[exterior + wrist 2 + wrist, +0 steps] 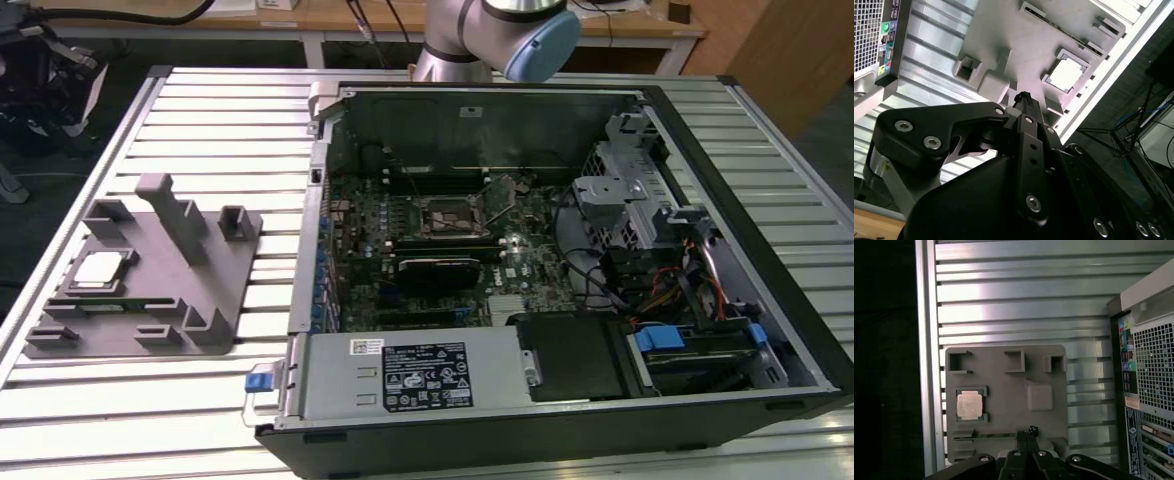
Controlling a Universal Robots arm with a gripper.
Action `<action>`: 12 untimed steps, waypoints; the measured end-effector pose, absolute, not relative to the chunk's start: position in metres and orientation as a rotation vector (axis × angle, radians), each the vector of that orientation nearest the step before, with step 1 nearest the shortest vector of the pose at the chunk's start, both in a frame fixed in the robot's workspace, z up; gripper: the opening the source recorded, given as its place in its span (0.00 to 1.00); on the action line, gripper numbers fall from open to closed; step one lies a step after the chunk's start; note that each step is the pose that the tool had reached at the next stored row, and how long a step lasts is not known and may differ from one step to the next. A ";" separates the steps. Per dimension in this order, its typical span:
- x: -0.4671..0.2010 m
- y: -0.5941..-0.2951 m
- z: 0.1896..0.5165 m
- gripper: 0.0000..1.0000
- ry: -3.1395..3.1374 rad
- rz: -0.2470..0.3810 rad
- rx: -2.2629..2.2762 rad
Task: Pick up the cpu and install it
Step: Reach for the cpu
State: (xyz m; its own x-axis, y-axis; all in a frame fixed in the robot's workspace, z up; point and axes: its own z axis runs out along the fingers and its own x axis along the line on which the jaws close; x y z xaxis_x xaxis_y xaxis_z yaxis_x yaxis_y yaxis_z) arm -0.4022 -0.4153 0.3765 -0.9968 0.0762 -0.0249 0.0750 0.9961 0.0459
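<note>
one cpu [970, 403] seated in grey fixture [1004, 385], gripper [1026, 432] closed and empty nearby, open computer case [1149, 365] alongside

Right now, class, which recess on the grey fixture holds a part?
The square-framed recess holding the cpu, on the side of the fixture away from the computer case; a pair of slotted brackets also holds a memory stick.

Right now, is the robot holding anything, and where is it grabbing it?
Nothing. The tool is empty, and the cpu lies in its pocket on the grey fixture, apart from the tool.
</note>
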 end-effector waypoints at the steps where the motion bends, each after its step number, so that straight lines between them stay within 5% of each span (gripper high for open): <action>1: -0.403 -0.415 0.376 0.11 3.112 0.070 0.118; 12: -0.408 -0.418 0.372 0.11 3.112 0.070 0.118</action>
